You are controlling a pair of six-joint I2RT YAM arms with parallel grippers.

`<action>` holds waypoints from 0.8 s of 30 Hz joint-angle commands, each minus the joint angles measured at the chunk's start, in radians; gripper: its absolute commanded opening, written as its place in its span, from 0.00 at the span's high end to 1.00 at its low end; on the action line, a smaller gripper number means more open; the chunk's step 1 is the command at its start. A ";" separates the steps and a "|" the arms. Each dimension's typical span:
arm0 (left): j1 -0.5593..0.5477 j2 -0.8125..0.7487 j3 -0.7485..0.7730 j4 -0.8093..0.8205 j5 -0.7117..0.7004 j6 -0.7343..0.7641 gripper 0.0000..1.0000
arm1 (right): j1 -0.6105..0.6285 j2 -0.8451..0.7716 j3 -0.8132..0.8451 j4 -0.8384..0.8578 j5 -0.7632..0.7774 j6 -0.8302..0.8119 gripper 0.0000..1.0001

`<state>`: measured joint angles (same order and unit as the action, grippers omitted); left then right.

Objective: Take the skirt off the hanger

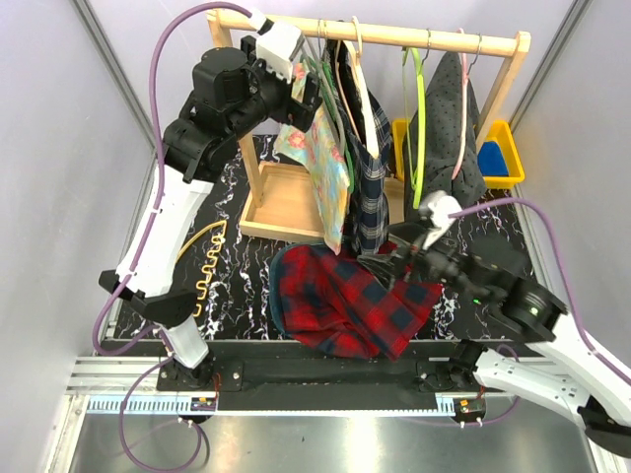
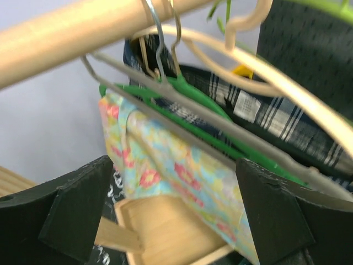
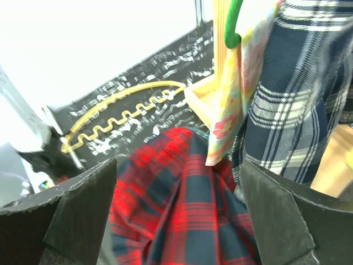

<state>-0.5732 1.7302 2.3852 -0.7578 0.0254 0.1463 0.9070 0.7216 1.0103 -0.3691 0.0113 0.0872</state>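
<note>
A floral skirt (image 1: pixel 320 168) hangs on a green hanger (image 2: pixel 182 94) from the wooden rail (image 1: pixel 394 34). A navy plaid skirt (image 1: pixel 370 187) hangs right beside it. A red plaid skirt (image 1: pixel 345 301) lies crumpled on the table with no hanger in it. My left gripper (image 1: pixel 306 94) is open just under the rail, its jaws either side of the floral skirt's (image 2: pixel 165 165) top edge, not touching. My right gripper (image 1: pixel 394 258) is open and empty, low over the red plaid skirt (image 3: pixel 187 210).
A bare yellow hanger (image 1: pixel 207 261) lies on the table at the left. The rack's wooden base tray (image 1: pixel 281 202) sits under the clothes. A dark grey garment (image 1: pixel 444 128) and bare hangers hang further right. A yellow bin (image 1: pixel 503 153) stands behind the rack.
</note>
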 commanded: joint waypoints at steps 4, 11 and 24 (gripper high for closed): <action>-0.063 -0.050 0.034 0.210 -0.084 -0.070 0.01 | -0.002 -0.028 -0.009 -0.083 0.027 0.095 0.00; -0.143 -0.012 0.009 0.299 0.027 -0.096 0.01 | -0.002 0.007 0.001 -0.048 0.030 0.083 0.00; -0.093 0.040 -0.145 0.278 -0.022 -0.080 0.01 | -0.002 -0.043 0.004 -0.059 0.093 0.083 0.00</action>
<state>-0.7101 1.7958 2.2974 -0.5014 0.0364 0.0608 0.9070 0.7010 1.0039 -0.4431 0.0540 0.1658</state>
